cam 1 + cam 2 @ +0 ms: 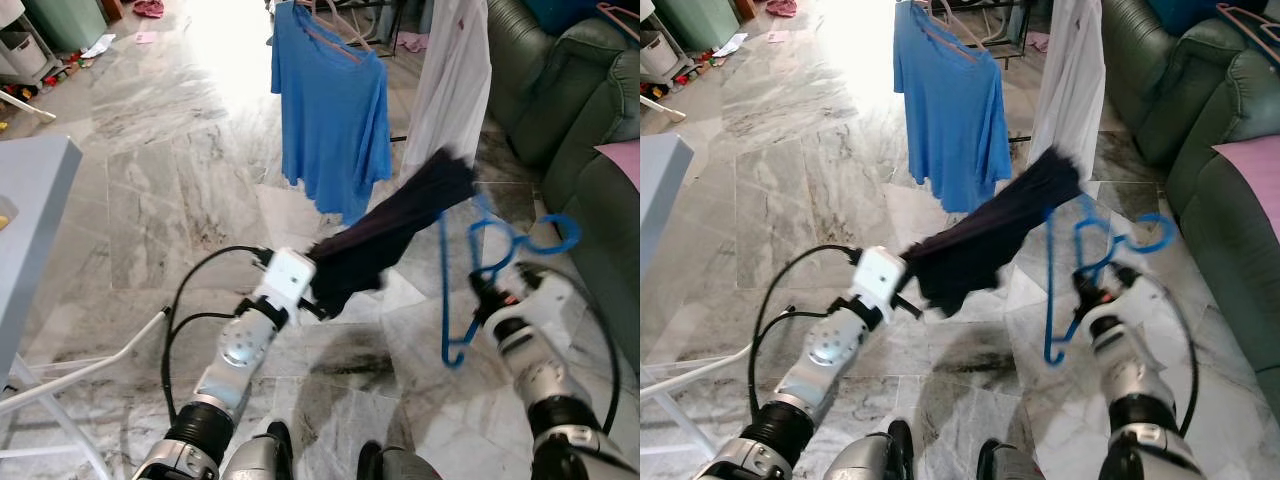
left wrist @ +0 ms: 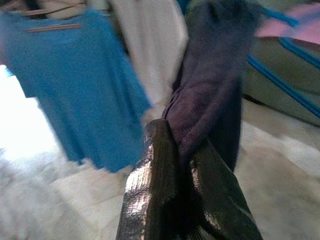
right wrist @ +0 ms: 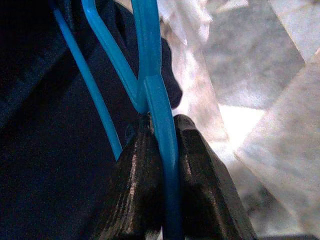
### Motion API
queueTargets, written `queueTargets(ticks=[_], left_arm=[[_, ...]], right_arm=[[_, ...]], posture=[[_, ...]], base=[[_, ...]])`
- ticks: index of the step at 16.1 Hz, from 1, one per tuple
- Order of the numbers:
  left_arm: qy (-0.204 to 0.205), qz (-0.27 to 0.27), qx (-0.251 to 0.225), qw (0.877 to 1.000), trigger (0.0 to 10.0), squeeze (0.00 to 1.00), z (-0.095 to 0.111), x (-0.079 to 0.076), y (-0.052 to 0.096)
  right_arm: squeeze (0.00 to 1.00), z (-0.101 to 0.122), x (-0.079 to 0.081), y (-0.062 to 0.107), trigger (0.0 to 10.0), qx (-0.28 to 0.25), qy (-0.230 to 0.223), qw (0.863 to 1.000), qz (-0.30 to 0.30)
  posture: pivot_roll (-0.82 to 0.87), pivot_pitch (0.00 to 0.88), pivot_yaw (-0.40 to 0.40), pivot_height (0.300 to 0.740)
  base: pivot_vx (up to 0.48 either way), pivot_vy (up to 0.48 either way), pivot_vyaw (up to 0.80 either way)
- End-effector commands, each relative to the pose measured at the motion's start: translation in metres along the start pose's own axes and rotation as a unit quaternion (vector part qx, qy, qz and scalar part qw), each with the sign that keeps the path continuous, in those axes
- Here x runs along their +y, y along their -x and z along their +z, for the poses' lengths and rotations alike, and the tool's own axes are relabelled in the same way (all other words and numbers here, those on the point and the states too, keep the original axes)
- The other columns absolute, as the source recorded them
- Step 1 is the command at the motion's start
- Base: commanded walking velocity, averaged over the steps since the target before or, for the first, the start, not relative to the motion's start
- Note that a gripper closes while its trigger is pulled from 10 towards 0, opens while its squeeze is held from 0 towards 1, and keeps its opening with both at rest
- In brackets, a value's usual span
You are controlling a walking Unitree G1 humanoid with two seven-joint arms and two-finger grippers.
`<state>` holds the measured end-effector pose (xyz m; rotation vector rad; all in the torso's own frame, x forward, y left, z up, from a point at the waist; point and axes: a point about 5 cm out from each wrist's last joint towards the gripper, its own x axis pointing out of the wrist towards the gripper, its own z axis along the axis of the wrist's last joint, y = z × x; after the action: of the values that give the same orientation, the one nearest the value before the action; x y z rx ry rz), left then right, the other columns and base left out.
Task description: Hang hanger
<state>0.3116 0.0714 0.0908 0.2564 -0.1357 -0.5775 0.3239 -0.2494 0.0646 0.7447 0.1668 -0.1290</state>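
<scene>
A blue plastic hanger [image 1: 480,270] hangs in the air at the right, with my right gripper [image 1: 487,297] shut on its bar; the right wrist view shows the bar [image 3: 162,150] pinched between the fingers [image 3: 200,185]. A dark purple garment [image 1: 395,230] stretches from the hanger's upper end down to my left gripper [image 1: 318,290], which is shut on its lower edge. In the left wrist view the cloth [image 2: 210,100] runs out from between the black fingers [image 2: 155,185].
A blue T-shirt [image 1: 330,110] and a white garment [image 1: 455,85] hang on a rack ahead. A green sofa [image 1: 580,120] stands at the right with a pink cloth [image 1: 622,155] on it. A grey table [image 1: 30,200] is at the left, on marble floor.
</scene>
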Motion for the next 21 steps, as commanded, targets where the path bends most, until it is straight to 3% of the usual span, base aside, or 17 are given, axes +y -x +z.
queueTargets(ticks=[1, 3, 4, 5, 6, 7, 8, 11, 14, 15, 16, 17, 18, 19, 20, 21], left_arm=[[-0.001, 0.003, 0.062, 0.998, 10.0, 0.0, -0.031, 0.0, 0.022], [-0.014, -0.003, 0.088, 0.996, 10.0, 0.0, -0.04, -0.007, 0.022], [-0.016, 0.0, 0.101, 0.995, 10.0, 0.0, -0.043, -0.008, 0.021], [-0.019, -0.003, 0.114, 0.993, 10.0, 0.0, -0.046, -0.011, 0.02], [-0.025, -0.013, 0.13, 0.991, 10.0, 0.0, -0.051, -0.015, 0.022], [-0.026, -0.019, 0.133, 0.991, 10.0, 0.0, -0.053, -0.018, 0.022], [-0.029, -0.03, 0.138, 0.99, 10.0, 0.0, -0.056, -0.021, 0.024], [-0.043, -0.041, 0.148, 0.987, 10.0, 0.0, -0.059, -0.025, 0.023], [-0.045, -0.076, 0.126, 0.988, 10.0, 0.0, -0.054, -0.035, 0.019], [-0.034, -0.091, 0.111, 0.989, 10.0, 0.0, -0.049, -0.042, 0.015], [-0.031, -0.097, 0.101, 0.99, 10.0, 0.0, -0.045, -0.045, 0.013], [-0.03, -0.1, 0.096, 0.99, 10.0, 0.0, -0.043, -0.046, 0.012], [-0.032, -0.103, 0.081, 0.991, 10.0, 0.0, -0.038, -0.046, 0.008], [-0.038, -0.103, 0.074, 0.991, 10.0, 0.0, -0.035, -0.045, 0.006], [-0.051, -0.099, 0.062, 0.992, 10.0, 0.0, -0.031, -0.043, 0.005], [-0.051, -0.096, 0.058, 0.992, 10.0, 0.0, -0.03, -0.041, 0.004]], right_arm=[[0.0, 0.046, 0.004, -0.001, 10.0, -0.096, -0.052, 0.994, 0.001], [0.0, 0.028, 0.045, -0.003, 10.0, -0.042, 0.033, 0.992, 0.113], [0.0, 0.022, 0.058, -0.003, 10.0, -0.036, 0.031, 0.99, 0.136], [0.0, 0.023, 0.067, -0.003, 10.0, -0.048, -0.01, 0.989, 0.14], [0.0, 0.027, 0.081, -0.005, 10.0, -0.061, -0.084, 0.984, 0.148], [0.0, 0.025, 0.092, -0.004, 10.0, -0.056, -0.087, 0.982, 0.158], [0.0, 0.017, 0.116, 0.0, 10.0, -0.033, -0.084, 0.977, 0.195], [0.0, 0.006, 0.149, 0.011, 10.0, -0.014, -0.097, 0.963, 0.251], [0.0, 0.012, 0.155, 0.009, 10.0, -0.038, -0.125, 0.962, 0.241], [0.0, 0.012, 0.157, 0.008, 10.0, -0.042, -0.068, 0.967, 0.243], [0.0, 0.007, 0.161, 0.009, 10.0, -0.035, 0.005, 0.966, 0.257], [0.0, 0.003, 0.164, 0.009, 10.0, -0.032, 0.049, 0.963, 0.264], [0.0, -0.008, 0.162, 0.008, 10.0, -0.026, 0.192, 0.946, 0.26], [0.0, -0.013, 0.157, 0.006, 10.0, -0.01, 0.234, 0.94, 0.249], [0.0, -0.012, 0.145, 0.001, 10.0, -0.016, 0.257, 0.944, 0.207], [0.0, -0.009, 0.14, 0.0, 10.0, -0.022, 0.245, 0.95, 0.192]], posture=[[-0.11, 0.194, 0.058, 0.74], [-0.11, 0.193, 0.052, 0.74], [-0.11, 0.193, 0.052, 0.74], [-0.11, 0.193, 0.052, 0.74], [-0.11, 0.193, 0.049, 0.74], [-0.11, 0.193, 0.049, 0.74], [-0.12, 0.195, 0.055, 0.74], [-0.12, 0.197, 0.056, 0.74], [-0.13, 0.201, 0.053, 0.74], [-0.13, 0.201, 0.051, 0.74], [-0.13, 0.202, 0.048, 0.74], [-0.13, 0.202, 0.048, 0.74], [-0.13, 0.201, 0.046, 0.74], [-0.13, 0.202, 0.042, 0.74], [-0.13, 0.203, 0.039, 0.74], [-0.13, 0.204, 0.036, 0.74]], base=[[0.0, 0.0, 0.0], [0.0, 0.0, 0.0], [0.0, 0.0, 0.0], [0.0, 0.0, 0.0], [0.0, 0.0, 0.0], [0.0, 0.0, 0.0], [0.0, 0.0, 0.0], [0.0, 0.0, 0.0], [0.0, 0.0, 0.0], [0.0, 0.0, 0.0], [0.0, 0.0, 0.0], [0.0, 0.0, 0.0], [0.0, 0.0, 0.0], [0.0, 0.0, 0.0], [0.0, 0.0, 0.0], [0.0, 0.0, 0.0]])
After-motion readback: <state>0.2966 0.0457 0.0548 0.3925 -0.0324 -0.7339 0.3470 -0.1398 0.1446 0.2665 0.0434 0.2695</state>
